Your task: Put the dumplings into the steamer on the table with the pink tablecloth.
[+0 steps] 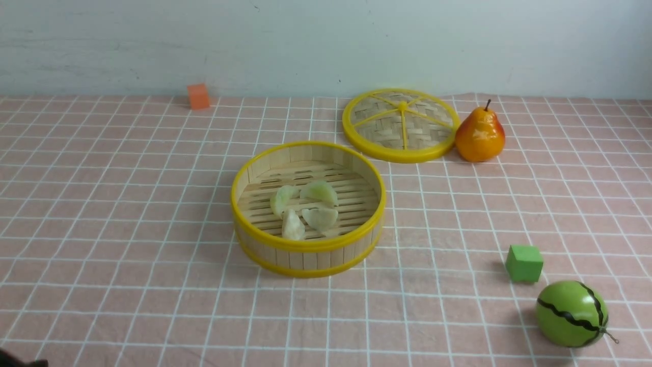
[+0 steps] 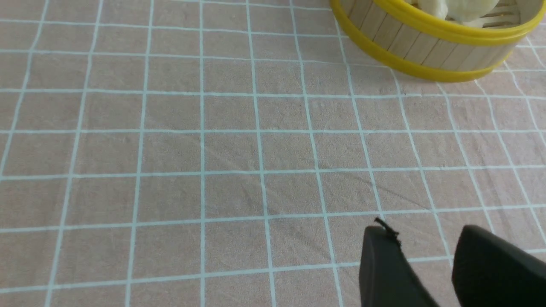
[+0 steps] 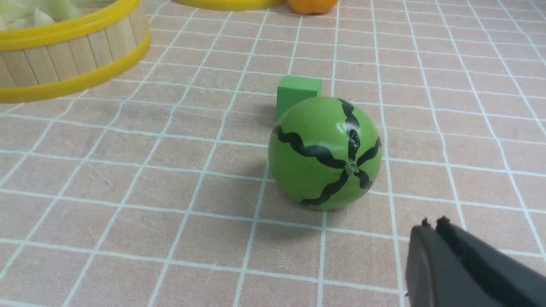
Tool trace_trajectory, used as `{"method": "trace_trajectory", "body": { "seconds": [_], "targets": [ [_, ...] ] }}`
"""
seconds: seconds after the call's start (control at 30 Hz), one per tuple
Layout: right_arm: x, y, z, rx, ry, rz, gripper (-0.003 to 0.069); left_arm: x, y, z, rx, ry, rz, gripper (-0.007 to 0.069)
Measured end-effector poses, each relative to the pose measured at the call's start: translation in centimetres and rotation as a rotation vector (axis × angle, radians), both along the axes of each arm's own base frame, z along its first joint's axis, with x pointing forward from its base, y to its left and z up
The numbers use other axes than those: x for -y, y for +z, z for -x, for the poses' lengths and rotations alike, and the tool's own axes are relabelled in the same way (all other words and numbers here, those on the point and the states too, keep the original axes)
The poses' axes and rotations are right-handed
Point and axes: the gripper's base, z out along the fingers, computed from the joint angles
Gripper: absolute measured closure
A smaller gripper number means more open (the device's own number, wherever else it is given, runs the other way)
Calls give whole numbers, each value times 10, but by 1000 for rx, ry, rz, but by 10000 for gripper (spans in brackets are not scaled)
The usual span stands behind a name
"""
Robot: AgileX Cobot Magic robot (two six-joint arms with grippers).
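The steamer (image 1: 305, 255), a round bamboo basket with yellow rims, stands mid-table on the pink tablecloth (image 1: 127, 214). Several pale green dumplings (image 1: 320, 216) lie together on its slatted floor. My left gripper (image 2: 422, 232) is open and empty, high over bare cloth on the near side of the steamer (image 2: 426, 47); dumplings (image 2: 452, 6) peek over its rim. Only a dark sliver shows at the bottom left corner of the front view. My right gripper (image 3: 433, 224) is shut and empty, just short of the toy watermelon. The steamer wall (image 3: 64, 55) and dumplings (image 3: 42, 10) show at that view's edge.
The flat woven lid (image 1: 401, 125) lies behind the steamer to the right, with a pear (image 1: 480, 135) beside it. A green cube (image 1: 524, 263) and a toy watermelon (image 1: 571, 314) sit at the near right; both show in the right wrist view (image 3: 296, 91) (image 3: 326, 153). An orange cube (image 1: 198, 96) stands at the back left.
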Motion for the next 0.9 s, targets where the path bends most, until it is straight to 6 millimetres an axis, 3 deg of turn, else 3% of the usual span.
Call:
{"method": "trace_trajectory", "body": {
  "seconds": [0.03, 0.2, 0.27, 0.4, 0.47, 0.9],
  "targets": [
    [0, 0, 0, 0, -1, 0, 648, -2, -18, 4, 27, 8, 9, 386],
    [0, 0, 0, -2, 0, 0, 645, -11, -42, 17, 186, 109, 80, 396],
    [0, 0, 0, -2, 0, 0, 643, -13, -55, 20, 261, 164, 116, 431],
    [0, 0, 0, -2, 0, -3, 638, -15, -78, 17, 250, 212, 63, 530],
    [0, 0, 0, -2, 0, -3, 637, -16, -84, 17, 226, 210, 12, 636],
    [0, 0, 0, -2, 0, -2, 616, -16, -85, 17, 224, 195, -24, 638]
  ]
}}
